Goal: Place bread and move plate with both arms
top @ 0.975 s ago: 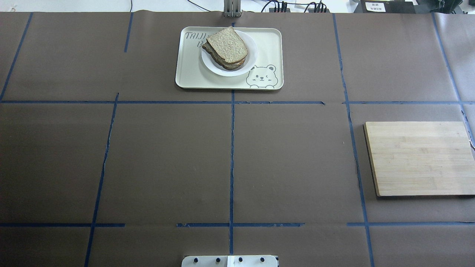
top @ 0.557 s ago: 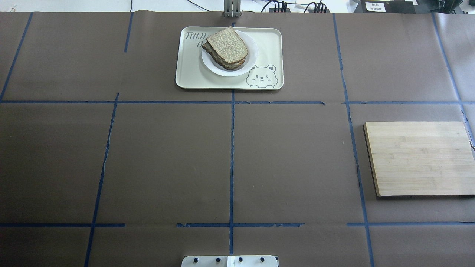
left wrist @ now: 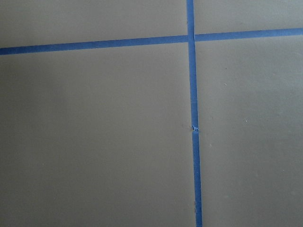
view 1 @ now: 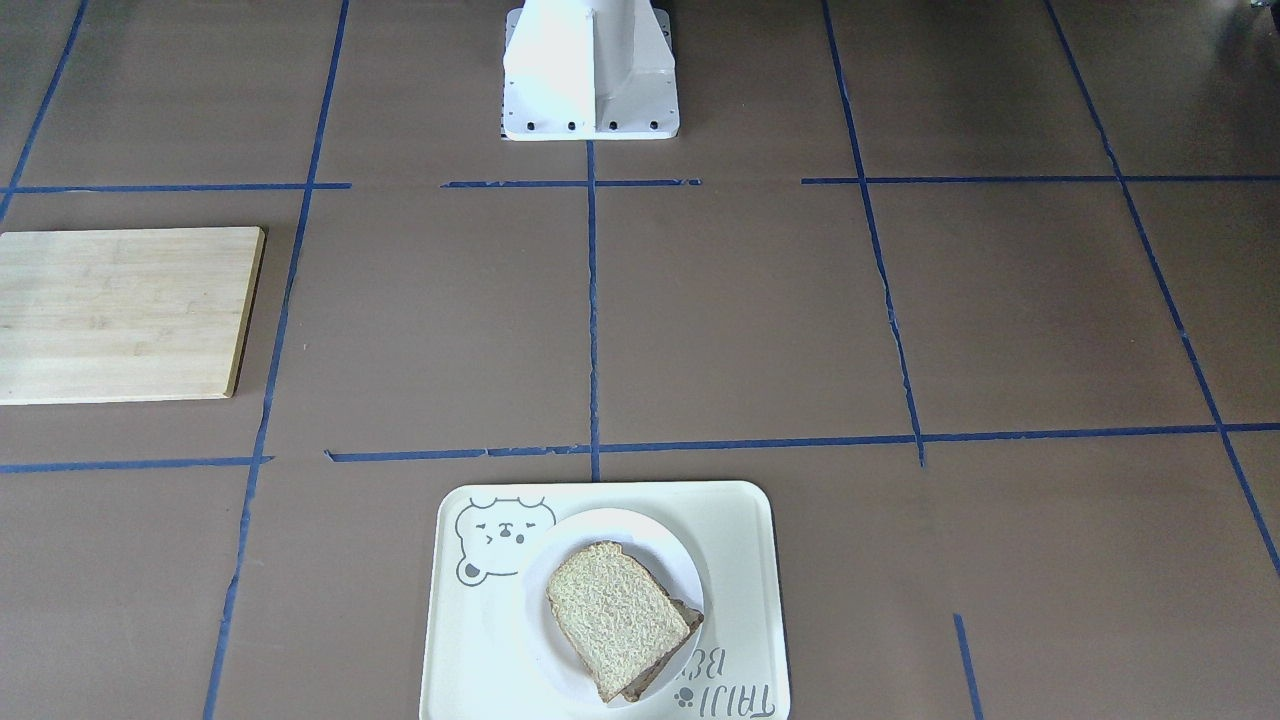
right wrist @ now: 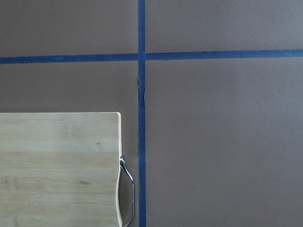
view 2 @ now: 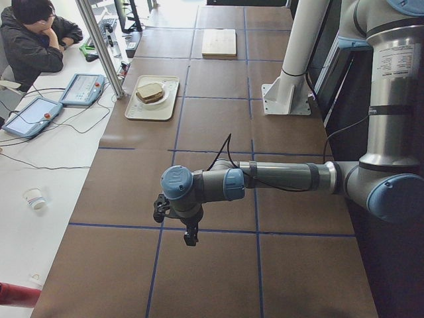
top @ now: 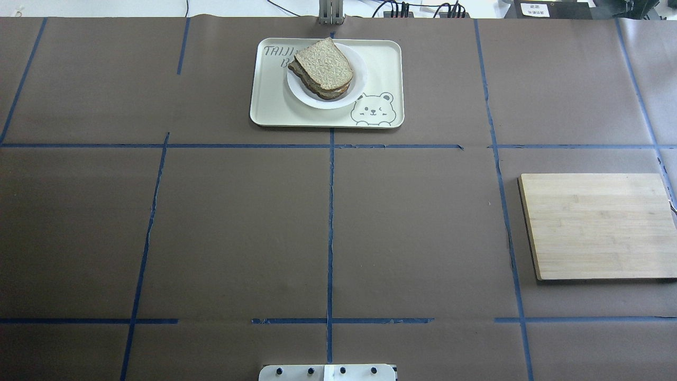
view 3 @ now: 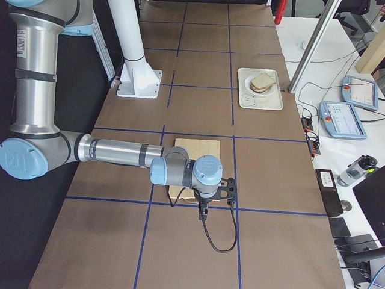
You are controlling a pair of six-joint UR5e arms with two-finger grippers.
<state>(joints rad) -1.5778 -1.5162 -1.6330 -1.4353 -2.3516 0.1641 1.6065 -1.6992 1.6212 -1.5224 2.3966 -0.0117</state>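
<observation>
Overhead, a brown paper-covered table (top: pixel 423 238) gridded with blue tape fills the frame; the silver-grey left arm (view 2: pixel 285 177) and right arm (view 3: pixel 114 150) hang outside the frame over the table's opposite ends; the black left gripper (view 2: pixel 191 236) and right gripper (view 3: pixel 203 212), also out of frame, show only side-on in other views, so whether either pincer is wide or narrow cannot be told; a pale wooden cutting board (top: pixel 597 225) lies at the robot's right; a cream bear-printed rectangular tray (top: pixel 383 63) at the far middle edge holds the small round white plate (top: pixel 359 79); the beige brown-crusted bread slice (top: pixel 323 64) tops a stack on it.

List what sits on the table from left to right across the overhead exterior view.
cream tray, carrying the plate with the bread stacked on it → wooden cutting board at the right edge.
</observation>
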